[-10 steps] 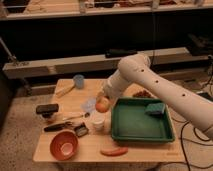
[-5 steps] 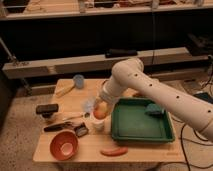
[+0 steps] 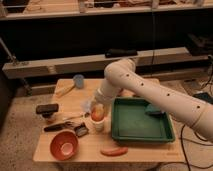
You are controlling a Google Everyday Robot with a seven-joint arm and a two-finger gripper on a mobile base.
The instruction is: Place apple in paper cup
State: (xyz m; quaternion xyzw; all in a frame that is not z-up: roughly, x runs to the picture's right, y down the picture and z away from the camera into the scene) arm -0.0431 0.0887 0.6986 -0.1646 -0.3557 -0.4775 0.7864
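Note:
The yellow-orange apple (image 3: 97, 113) sits right at the rim of the small white paper cup (image 3: 98, 125), near the middle of the wooden table. My gripper (image 3: 95, 106) comes down from the white arm at the upper right and is shut on the apple from above and behind. Only the cup's lower wall shows beneath the fruit. I cannot tell whether the apple rests on the rim or hangs just over it.
A green tray (image 3: 131, 131) holding a teal sponge (image 3: 152, 110) lies directly right of the cup. An orange bowl (image 3: 65, 145), a dark-handled tool (image 3: 60, 126) and a black block (image 3: 47, 108) are to the left. A light blue cup (image 3: 78, 80) and pale wedge (image 3: 65, 91) stand behind, an orange-red sausage (image 3: 114, 151) in front.
The gripper has carried the apple down and slightly left, from above the table's middle to the mouth of the paper cup.

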